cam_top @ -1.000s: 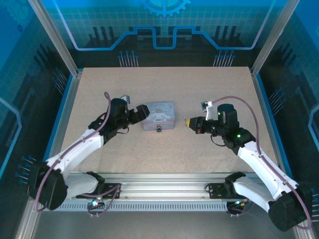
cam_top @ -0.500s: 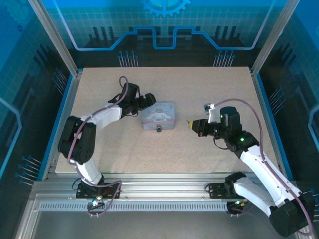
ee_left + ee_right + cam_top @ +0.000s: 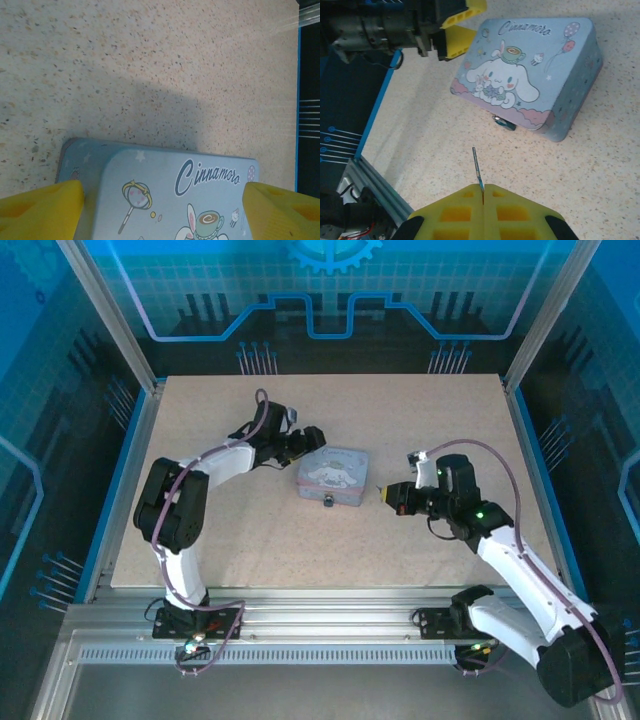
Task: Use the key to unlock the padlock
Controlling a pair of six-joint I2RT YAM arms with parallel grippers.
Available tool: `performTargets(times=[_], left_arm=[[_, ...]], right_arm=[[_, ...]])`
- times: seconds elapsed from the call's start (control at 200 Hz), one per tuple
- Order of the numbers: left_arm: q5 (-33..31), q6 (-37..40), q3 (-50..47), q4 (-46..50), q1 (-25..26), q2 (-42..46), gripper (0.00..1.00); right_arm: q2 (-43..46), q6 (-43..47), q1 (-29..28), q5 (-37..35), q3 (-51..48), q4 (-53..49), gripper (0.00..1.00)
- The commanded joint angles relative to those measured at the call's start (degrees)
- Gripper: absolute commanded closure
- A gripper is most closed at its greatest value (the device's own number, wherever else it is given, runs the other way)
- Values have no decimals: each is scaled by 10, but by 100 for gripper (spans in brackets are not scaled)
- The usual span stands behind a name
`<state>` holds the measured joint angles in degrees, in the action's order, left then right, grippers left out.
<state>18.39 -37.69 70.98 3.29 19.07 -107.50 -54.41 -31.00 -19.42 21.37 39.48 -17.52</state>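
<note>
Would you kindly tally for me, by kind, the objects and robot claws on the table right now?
Pale blue rectangular cartoon tin: 1
Small dark padlock at its front edge: 1
Thin dark grey metal key: 1
Yellow-tipped left claw and right claw: 2
Total: 5

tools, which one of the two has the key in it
The right tool: shut, with the thin key poking out of its jaws toward the tin. The left tool stands wide open by the tin's back left corner, with no key.
</note>
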Motion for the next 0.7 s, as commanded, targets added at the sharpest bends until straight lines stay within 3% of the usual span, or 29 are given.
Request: performTargets(times=[0.0, 0.1, 0.145, 0.295, 0.45, 0.695], left_arm=[[4, 22, -34, -9, 6, 51, 14], [-16, 26, -81, -23, 8, 106, 10], [-22, 26, -104, -27, 9, 134, 1], [-43, 32, -183, -41, 36, 215, 1], [-118, 61, -263, -87, 114, 281, 1], [-159, 56, -347, -213, 191, 272, 1]], right_arm=[[-21, 14, 8, -21, 32, 2, 100], [-47, 21, 9, -48, 56, -3, 100], [-59, 24, 9, -62, 68, -5, 100], [-110, 37, 12, -110, 106, -14, 100], [-169, 42, 25, -144, 151, -14, 100], [-257, 56, 34, -175, 210, -13, 100]])
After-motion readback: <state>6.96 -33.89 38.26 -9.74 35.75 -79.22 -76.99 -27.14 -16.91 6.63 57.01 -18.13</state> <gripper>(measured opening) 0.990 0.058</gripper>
